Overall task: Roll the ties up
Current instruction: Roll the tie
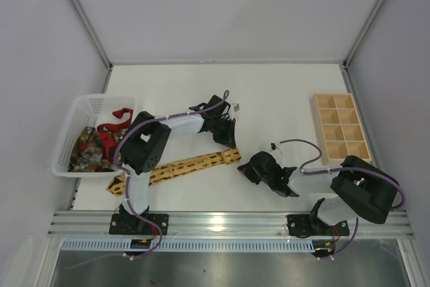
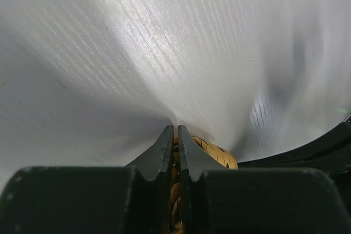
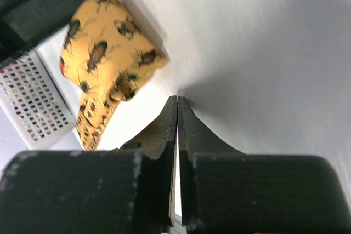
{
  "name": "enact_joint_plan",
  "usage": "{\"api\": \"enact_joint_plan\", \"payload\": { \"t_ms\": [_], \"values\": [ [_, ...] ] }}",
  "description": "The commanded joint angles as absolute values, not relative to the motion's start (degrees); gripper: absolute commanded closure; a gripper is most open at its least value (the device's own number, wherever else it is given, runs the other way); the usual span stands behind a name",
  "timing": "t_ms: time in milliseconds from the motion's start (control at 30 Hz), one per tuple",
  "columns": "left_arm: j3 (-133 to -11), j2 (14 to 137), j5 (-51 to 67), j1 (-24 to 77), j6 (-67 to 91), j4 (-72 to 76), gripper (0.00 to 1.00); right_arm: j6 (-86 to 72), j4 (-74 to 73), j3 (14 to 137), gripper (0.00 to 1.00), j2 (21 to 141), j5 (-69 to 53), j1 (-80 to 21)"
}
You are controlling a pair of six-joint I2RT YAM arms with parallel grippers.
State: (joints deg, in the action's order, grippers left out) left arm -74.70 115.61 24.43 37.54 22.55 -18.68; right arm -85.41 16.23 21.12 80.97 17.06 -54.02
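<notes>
1. At the far left a white mesh basket [image 1: 65,136] sat on the tabletop [image 1: 269,92]. A red tie [image 1: 121,115] lay loose in its far part, and a dark patterned tie [image 1: 87,149] was heaped in its near part.
2. Just right of the basket, a yellow tie [image 1: 188,165] with small dark bug-like marks lay stretched out flat on the tabletop. It ran on a slant from near the left arm's base up toward the middle.
3. The left tool [image 1: 228,140] reached down at the right-hand end of that yellow tie. From its own camera the left tool [image 2: 175,130] was clenched on the yellow tie [image 2: 216,154], with a bunch of the cloth pinched between the nearly closed fingers.
4. A little further right, the right tool [image 1: 245,167] hung low over the tabletop, near that end of the yellow tie but apart from it. In its own view the right tool [image 3: 177,100] was clenched with nothing between the fingers. The tie's end [image 3: 107,58] looked doubled over, and the basket [image 3: 33,102] showed beyond it.
5. At the far right stood a wooden box [image 1: 340,126] split into small square compartments, well apart from both tools.
</notes>
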Motion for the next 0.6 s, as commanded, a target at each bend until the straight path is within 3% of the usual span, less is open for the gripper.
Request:
{"api": "enact_joint_plan", "payload": {
  "t_ms": [0, 300, 567],
  "values": [
    [-75.50, 114.70, 25.58, 37.62, 21.44, -18.90, 0.89, -83.50, 14.22, 19.51, 1.00, 84.10, 18.99, -52.21],
    [-74.27, 114.26, 26.63, 37.53, 21.71, -18.02, 0.90, -76.38, 27.75, 19.95, 1.00, 90.87, 17.67, -49.57],
    [-73.74, 113.82, 26.72, 37.62, 21.36, -17.93, 0.93, -72.86, 28.48, 20.48, 1.00, 87.19, 19.51, -49.57]
  ]
}}
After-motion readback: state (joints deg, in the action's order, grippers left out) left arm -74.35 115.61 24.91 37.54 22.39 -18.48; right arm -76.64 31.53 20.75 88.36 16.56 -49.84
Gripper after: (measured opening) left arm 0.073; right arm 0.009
